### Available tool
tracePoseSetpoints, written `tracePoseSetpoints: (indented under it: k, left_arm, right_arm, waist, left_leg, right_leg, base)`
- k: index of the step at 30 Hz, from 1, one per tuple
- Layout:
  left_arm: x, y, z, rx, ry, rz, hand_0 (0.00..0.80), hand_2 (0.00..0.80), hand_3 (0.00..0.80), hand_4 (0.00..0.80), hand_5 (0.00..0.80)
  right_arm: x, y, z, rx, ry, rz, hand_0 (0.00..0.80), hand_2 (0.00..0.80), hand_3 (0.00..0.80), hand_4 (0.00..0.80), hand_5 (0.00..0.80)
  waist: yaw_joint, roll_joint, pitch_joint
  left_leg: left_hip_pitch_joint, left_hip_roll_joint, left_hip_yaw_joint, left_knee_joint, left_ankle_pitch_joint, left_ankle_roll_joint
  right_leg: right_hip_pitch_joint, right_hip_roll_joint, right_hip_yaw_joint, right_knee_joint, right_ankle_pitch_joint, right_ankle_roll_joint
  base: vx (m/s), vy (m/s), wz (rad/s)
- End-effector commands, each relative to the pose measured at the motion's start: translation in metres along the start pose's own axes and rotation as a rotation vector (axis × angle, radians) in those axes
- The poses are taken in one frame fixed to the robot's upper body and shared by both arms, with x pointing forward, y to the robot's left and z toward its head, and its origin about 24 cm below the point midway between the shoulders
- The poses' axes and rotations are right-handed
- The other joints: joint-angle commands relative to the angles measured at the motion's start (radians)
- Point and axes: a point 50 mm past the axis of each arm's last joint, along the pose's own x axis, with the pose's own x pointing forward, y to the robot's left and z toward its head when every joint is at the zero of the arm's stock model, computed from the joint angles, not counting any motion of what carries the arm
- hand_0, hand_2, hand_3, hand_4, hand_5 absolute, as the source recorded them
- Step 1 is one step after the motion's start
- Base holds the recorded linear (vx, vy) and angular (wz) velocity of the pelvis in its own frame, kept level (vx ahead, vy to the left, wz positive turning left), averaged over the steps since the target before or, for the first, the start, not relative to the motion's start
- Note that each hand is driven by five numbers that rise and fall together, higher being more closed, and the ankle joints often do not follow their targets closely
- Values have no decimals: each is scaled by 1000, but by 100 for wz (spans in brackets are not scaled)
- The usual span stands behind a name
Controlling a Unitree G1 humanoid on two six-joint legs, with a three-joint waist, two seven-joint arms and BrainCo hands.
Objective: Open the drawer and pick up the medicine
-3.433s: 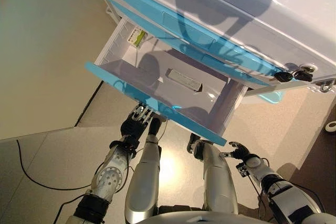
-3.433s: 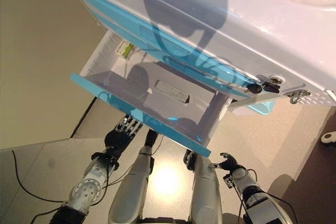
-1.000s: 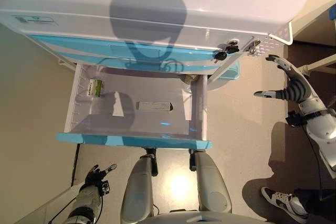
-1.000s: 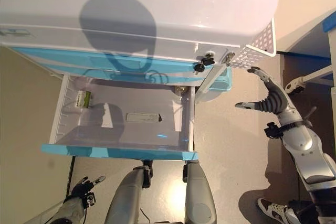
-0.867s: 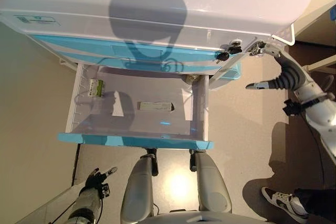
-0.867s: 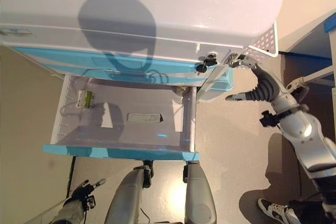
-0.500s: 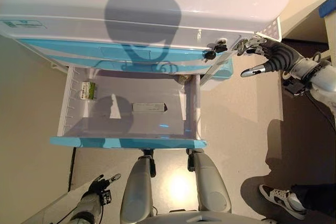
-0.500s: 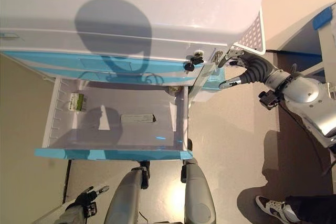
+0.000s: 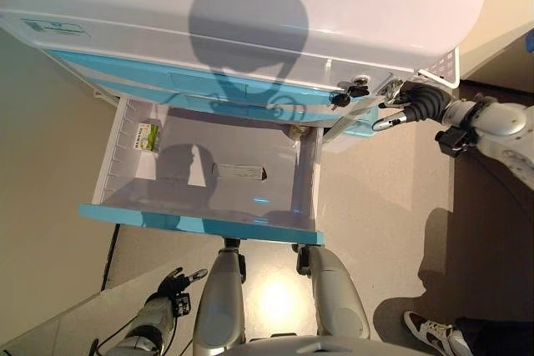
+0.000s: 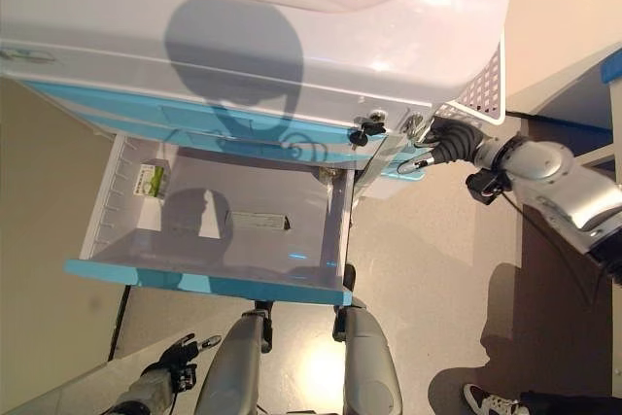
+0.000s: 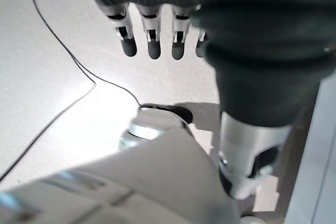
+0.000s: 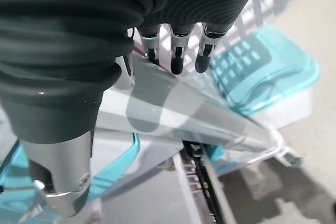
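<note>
Lying in one open drawer (image 9: 200, 221), two medicine boxes (image 9: 150, 137); both hands (image 9: 415, 103), fingers (image 12: 176, 56) spread, empty.

Drawer (image 9: 200, 221) pulled out, top open; reach-in from above is free. Inside a flat box (image 9: 239, 172) mid-floor, a green pack (image 9: 150, 136) at the far left corner and a small brownish item at the far right corner, well apart. Cabinet (image 9: 250, 14) overhangs the drawer's back edge. Right side crowded by white basket (image 10: 478, 92) and teal bin (image 12: 268, 72).

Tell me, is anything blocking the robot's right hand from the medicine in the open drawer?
Yes. The right hand is outside the cart's right corner, so the drawer's side wall stands between it and the flat medicine box. The drawer is open on top, uncovered.
</note>
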Motion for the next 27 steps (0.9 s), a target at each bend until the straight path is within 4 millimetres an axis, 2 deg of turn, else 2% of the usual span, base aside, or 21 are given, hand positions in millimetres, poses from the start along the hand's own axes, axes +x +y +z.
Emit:
tracePoseSetpoints:
  k: [1, 2, 3, 4, 5, 6, 7, 11, 14, 15, 16, 21, 22, 27]
  left_arm:
    - [-3, 23, -1, 2, 3, 59, 0, 0, 0, 0, 0]
    - [-4, 24, -5, -7, 17, 68, 0, 0, 0, 0, 0]
    - [-4, 24, -5, -6, 17, 68, 0, 0, 0, 0, 0]
    - [-4, 25, -8, -16, 27, 82, 0, 0, 0, 0, 0]
    - [-4, 25, -8, -14, 27, 82, 0, 0, 0, 0, 0]
    - [-4, 26, -8, -29, 26, 101, 0, 0, 0, 0, 0]
    - [-4, 26, -8, -26, 26, 101, 0, 0, 0, 0, 0]
    - [-5, 27, -8, -32, 18, 129, 0, 0, 0, 0, 0]
    - [-6, 26, -11, -45, 16, 134, 0, 0, 0, 0, 0]
    - [-6, 26, -11, -53, 13, 138, 0, 0, 0, 0, 0]
    - [-6, 26, -11, -53, 13, 138, 0, 0, 0, 0, 0]
    - [-7, 26, -11, -60, 13, 134, 0, 0, 0, 0, 0]
    - [-7, 24, -11, -67, 13, 130, 0, 0, 0, 0, 0]
    - [-6, 24, -14, -68, 30, 118, 0, 0, 0, 0, 0]
  right_arm:
    - [20, 76, 22, 43, -236, 303, 0, 0, 0, 0, 0]
    - [9, 56, 8, 54, -246, 105, 0, 0, 0, 0, 0]
    - [8, 56, 8, 55, -246, 104, 0, 0, 0, 0, 0]
    - [-3, 43, -2, 57, -256, -63, 0, 0, 0, 0, 0]
    - [-3, 43, -3, 57, -255, -65, 0, 0, 0, 0, 0]
    - [-23, 22, -9, -50, -258, -302, 0, 0, 0, 0, 0]
    - [-24, 22, -9, -49, -256, -304, 0, 0, 0, 0, 0]
    - [-56, -5, -36, -200, -126, -668, 0, 0, 0, 0, 0]
    - [-74, -16, -59, -228, -13, -821, 0, 0, 0, 0, 0]
    - [-83, -20, -73, -217, 52, -895, 0, 0, 0, 0, 0]
    - [-83, -20, -73, -217, 52, -895, 0, 0, 0, 0, 0]
    - [-99, -26, -100, -182, 187, -976, 0, 0, 0, 0, 0]
    - [-103, -26, -110, -177, 237, -972, 0, 0, 0, 0, 0]
    - [-108, -19, -122, -172, 319, -871, 0, 0, 0, 0, 0]
  waist:
    - [66, -54, -14]
    - [54, -51, -15]
    - [56, -52, -15]
    - [46, -48, -12]
    - [48, -49, -12]
    - [32, -42, -12]
    - [35, -42, -11]
    - [16, -31, -16]
    - [10, -24, -20]
    - [6, -20, -23]
    - [6, -20, -23]
    - [-1, -19, -24]
    - [-4, -20, -24]
    - [-10, -24, -27]
  left_leg:
    - [-45, -70, 39, -31, 55, 42]
    - [-41, -70, 40, -36, 56, 43]
    - [-41, -70, 40, -36, 56, 43]
    - [-38, -69, 43, -35, 53, 47]
    - [-37, -69, 43, -35, 53, 47]
    - [-35, -70, 44, -30, 46, 49]
    - [-35, -70, 45, -30, 46, 49]
    - [-29, -74, 46, -26, 33, 57]
    - [-25, -77, 48, -29, 28, 61]
    - [-21, -77, 52, -36, 29, 62]
    - [-21, -77, 52, -36, 29, 62]
    - [-20, -79, 60, -41, 30, 63]
    - [-22, -77, 63, -41, 31, 64]
    - [-21, -76, 67, -45, 33, 63]
  right_leg:
    - [32, -49, 50, 65, -64, 104]
    - [35, -50, 48, 60, -62, 108]
    - [35, -50, 49, 60, -62, 108]
    - [36, -51, 49, 64, -64, 110]
    - [36, -51, 50, 64, -64, 110]
    - [39, -53, 51, 69, -68, 113]
    - [39, -52, 51, 69, -68, 113]
    - [42, -57, 53, 77, -77, 117]
    - [43, -57, 55, 78, -78, 120]
    - [42, -55, 57, 73, -75, 121]
    - [42, -55, 57, 73, -75, 121]
    - [36, -51, 64, 64, -69, 121]
    - [35, -50, 66, 61, -65, 121]
    - [33, -48, 69, 57, -60, 122]
  base:
    - [12, 3, 7]
    - [12, 3, 6]
    - [19, 10, 11]
    - [7, 8, 11]
    - [22, 10, 10]
    - [0, 0, 0]
    - [28, 9, 11]
    - [23, 7, 18]
    - [0, 0, 0]
    - [0, 0, 0]
    - [-1, 13, -9]
    - [-10, 8, -9]
    - [-14, 20, -11]
    - [-8, 12, -8]
